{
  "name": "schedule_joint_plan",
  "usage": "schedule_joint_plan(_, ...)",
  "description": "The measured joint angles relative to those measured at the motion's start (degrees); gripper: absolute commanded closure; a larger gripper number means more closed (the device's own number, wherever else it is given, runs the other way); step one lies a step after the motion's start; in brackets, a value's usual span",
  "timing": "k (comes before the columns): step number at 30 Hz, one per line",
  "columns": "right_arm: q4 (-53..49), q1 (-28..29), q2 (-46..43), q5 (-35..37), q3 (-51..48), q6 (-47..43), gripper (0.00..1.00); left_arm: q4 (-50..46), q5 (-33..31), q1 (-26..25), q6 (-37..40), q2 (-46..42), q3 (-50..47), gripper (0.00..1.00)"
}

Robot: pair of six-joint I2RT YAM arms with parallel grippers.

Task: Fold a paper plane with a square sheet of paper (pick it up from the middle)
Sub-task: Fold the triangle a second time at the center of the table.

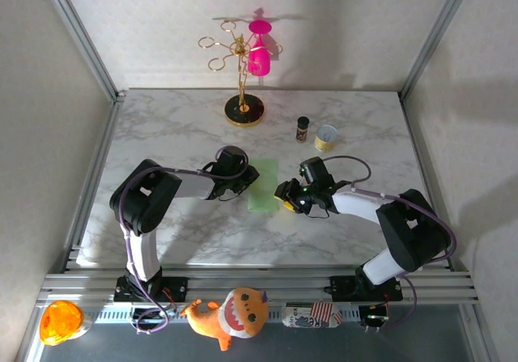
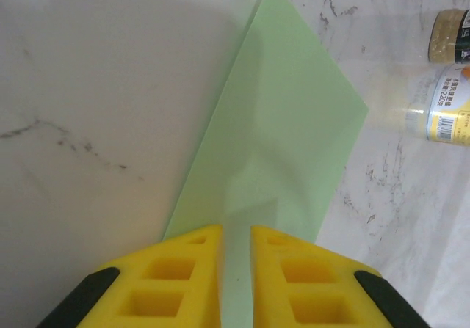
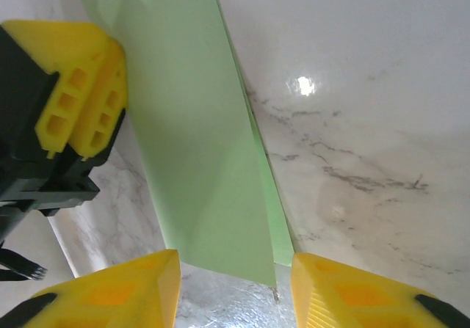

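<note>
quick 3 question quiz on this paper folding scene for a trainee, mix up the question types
1. True or false: in the top view, the pale green paper sheet, folded into a long rectangle, has the left gripper at its left edge and the right gripper at its right edge.
2. What hangs on the gold wire stand at the back of the table? A) a pink plastic cup B) a green paper dart C) a yellow sponge
3. In one word: are the right gripper's jaws open or shut?

Key: 1 true; 2 A; 3 open, spread either side of the sheet's near corner.
</note>
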Motion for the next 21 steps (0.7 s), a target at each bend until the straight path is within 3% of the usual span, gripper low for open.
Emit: schedule_joint_plan(21, 7.3, 1.44, 5.01, -3.98, -0.55, 1.49, 0.65, 0.15, 0.02, 0.0, -0.44, 0.0, -0.11, 0.83)
